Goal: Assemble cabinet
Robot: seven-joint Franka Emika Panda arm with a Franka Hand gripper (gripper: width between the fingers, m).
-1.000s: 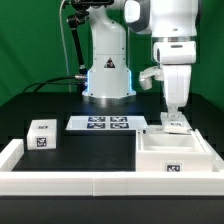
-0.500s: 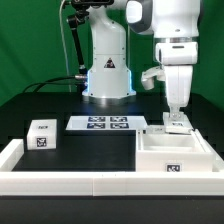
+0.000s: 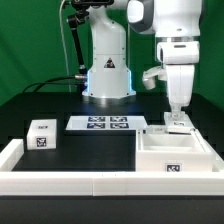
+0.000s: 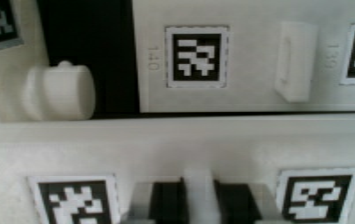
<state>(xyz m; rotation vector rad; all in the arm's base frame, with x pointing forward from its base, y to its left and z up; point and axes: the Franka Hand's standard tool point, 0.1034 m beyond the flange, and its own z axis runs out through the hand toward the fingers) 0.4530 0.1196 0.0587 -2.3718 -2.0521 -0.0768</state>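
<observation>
The cabinet's large white box body [image 3: 160, 158] sits at the exterior view's right, inside the rail's corner. My gripper [image 3: 178, 117] points straight down over its back edge, shut on a small white tagged panel block [image 3: 178, 127] that rests there. In the wrist view the two dark fingers [image 4: 165, 192] pinch a thin white ridge of that panel [image 4: 138, 150], with a tag on each side. Beyond it lies a white surface [image 4: 245, 95] with a tag, a round knob [image 4: 62, 90] and a raised bar [image 4: 295, 60]. Another white tagged block [image 3: 42, 135] stands at the exterior view's left.
The marker board [image 3: 107, 124] lies flat on the black table in front of the robot's base [image 3: 107, 70]. A low white border rail [image 3: 90, 182] runs along the front and up the exterior view's left side.
The arm has shifted very slightly toward the exterior view's right, with the grip unchanged. The parts on the table have not moved.
</observation>
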